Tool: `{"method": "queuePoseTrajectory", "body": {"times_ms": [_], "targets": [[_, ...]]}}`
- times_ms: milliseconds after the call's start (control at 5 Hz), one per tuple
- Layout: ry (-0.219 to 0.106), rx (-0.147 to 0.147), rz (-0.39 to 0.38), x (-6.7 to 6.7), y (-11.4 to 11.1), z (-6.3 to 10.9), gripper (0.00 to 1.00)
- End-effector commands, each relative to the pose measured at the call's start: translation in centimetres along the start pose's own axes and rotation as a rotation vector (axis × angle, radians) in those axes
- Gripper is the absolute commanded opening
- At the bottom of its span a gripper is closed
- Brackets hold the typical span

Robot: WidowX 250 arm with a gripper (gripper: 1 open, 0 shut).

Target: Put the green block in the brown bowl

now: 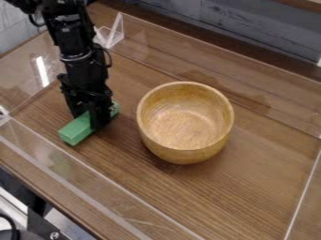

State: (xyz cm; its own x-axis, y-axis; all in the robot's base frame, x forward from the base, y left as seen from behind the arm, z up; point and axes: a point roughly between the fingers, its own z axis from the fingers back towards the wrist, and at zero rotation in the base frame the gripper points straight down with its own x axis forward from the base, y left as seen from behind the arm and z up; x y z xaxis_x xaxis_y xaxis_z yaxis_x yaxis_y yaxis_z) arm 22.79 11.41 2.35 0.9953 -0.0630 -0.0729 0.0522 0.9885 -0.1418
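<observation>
The green block (77,131) lies flat on the wooden table at the left, its long side running from the near left to the far right. My gripper (93,113) points straight down over the block's far half, black fingers pressed against its two long sides, shut on it. That end of the block shows just past the fingers. The brown bowl (189,149) stands empty at the table's middle, a short gap to the right of the block and the gripper.
Clear plastic walls (303,192) fence the table top on all sides, with a low one along the near edge. A small transparent bracket (111,35) stands at the back left behind the arm. A grey plank wall runs along the back.
</observation>
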Motion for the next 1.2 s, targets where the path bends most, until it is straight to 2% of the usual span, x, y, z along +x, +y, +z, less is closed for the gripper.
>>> {"method": "queuePoseTrajectory", "body": {"times_ms": [0, 800, 1000], "targets": [[-0.066, 0.044, -0.008, 1.0, 0.1, 2.5, 0.00], [-0.065, 0.037, 0.025, 1.5, -1.0, 4.5, 0.00], [-0.084, 0.023, 0.051, 2.2, -2.2, 6.2, 0.00]]}}
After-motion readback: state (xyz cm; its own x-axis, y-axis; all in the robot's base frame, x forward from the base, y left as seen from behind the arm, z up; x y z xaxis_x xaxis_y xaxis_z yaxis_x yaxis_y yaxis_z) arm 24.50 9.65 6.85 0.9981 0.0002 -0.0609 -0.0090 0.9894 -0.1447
